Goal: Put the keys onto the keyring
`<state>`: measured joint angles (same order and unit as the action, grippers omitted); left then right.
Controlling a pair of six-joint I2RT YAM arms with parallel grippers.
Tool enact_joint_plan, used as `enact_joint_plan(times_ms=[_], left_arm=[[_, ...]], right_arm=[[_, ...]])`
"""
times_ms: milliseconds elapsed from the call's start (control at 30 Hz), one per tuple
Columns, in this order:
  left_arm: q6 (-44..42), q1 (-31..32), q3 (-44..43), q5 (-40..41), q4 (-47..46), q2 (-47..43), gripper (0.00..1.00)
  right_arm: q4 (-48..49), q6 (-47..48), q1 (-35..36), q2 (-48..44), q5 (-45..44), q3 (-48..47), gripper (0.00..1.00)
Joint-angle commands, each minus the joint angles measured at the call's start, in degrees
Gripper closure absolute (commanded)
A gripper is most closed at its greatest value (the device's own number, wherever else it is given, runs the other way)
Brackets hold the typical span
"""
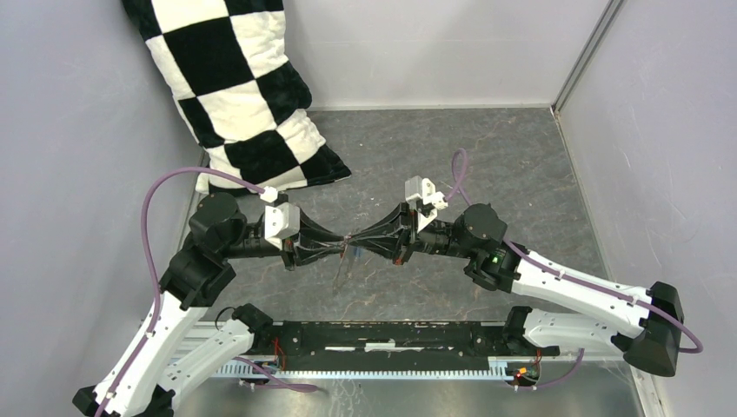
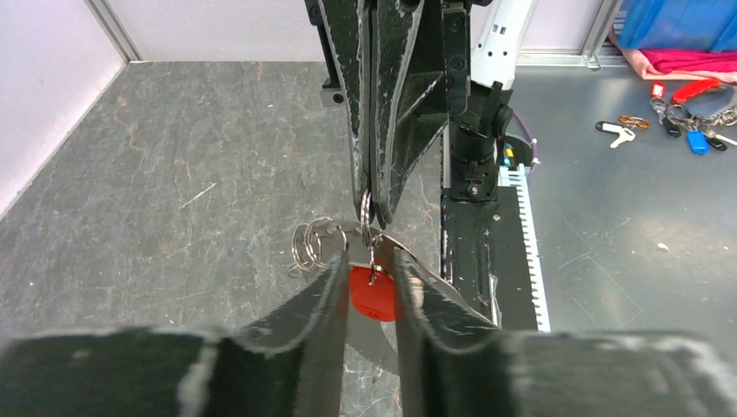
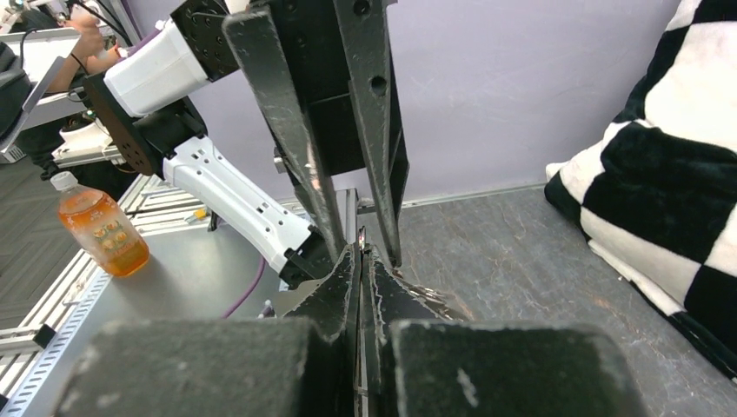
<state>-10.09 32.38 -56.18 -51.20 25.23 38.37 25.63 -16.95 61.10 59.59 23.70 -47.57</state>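
The red-headed key (image 2: 372,297) is being held in the air over the middle of the tabletop, a little toward the near edge, its head sitting between the two fingers of the left gripper (image 2: 372,254), whose jaws are closing on it from both sides. A fine link is running up from the key to a sliver of bright metal that the right gripper (image 2: 369,204) is pinching with its jaws pressed fully together. I judge that metal to be part of the keyring (image 2: 434,280), whose grey band is curving away beside the left fingers and hanging below the meeting point, though the exact hold is too small to make out. A cluster of small split rings (image 2: 306,245) is showing just beside the key; I cannot tell whether it is dangling or lying on the table (image 1: 504,156). The blue-headed key is showing at the grippers. The step in hand looks like the threading itself, tip to tip. The next move is calling for a small, steady slide of the key along the band while the right jaws are opening. A checkered pillow (image 1: 239,95) is leaning in the far left corner. No tray or box is standing on the tabletop. The only containers are a blue bin and a capped bottle (image 3: 100,230) holding orange liquid, off the table, and spare keys and fobs (image 2: 673,117) are lying loose beyond the near edge.
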Motion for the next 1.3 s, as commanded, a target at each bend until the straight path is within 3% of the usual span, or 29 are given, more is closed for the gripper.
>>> enact_joint_plan(times_ms=[0,167,333,600,833,1000,1133,1267], left_arm=[[-0.46,0.13,-0.28,-0.87,0.38,0.30,0.73],[1.32,0.10,-0.44,-0.03,-1.79,0.01,0.81],[2.75,0.13,-0.51,-1.90,-2.17,-0.31,0.68],[2.89,0.14,-1.11,-3.67,-2.18,0.30,0.67],[3.60,0.09,-1.30,-3.21,-2.89,0.34,0.78],[3.75,0.08,-1.05,-2.99,-3.16,0.19,0.98],[3.17,0.08,-0.86,-3.37,-2.73,0.13,0.98],[-0.91,0.10,-1.52,-4.05,1.23,0.14,0.98]], right_arm=[[6.94,-0.92,0.46,-0.16,0.28,-0.05,0.99],[5.14,-0.29,0.61,0.29,0.83,-0.55,0.99],[4.52,0.21,0.68,-0.29,0.64,-0.15,0.99],[3.99,0.39,0.78,0.11,1.04,-0.86,0.99],[2.85,1.07,0.86,0.48,1.16,-1.25,0.99],[1.42,1.57,0.95,0.24,1.47,-1.65,0.96],[-0.85,2.37,1.07,-0.13,2.01,-2.31,0.88],[-16.71,9.53,1.02,0.71,2.86,-10.29,0.61]])
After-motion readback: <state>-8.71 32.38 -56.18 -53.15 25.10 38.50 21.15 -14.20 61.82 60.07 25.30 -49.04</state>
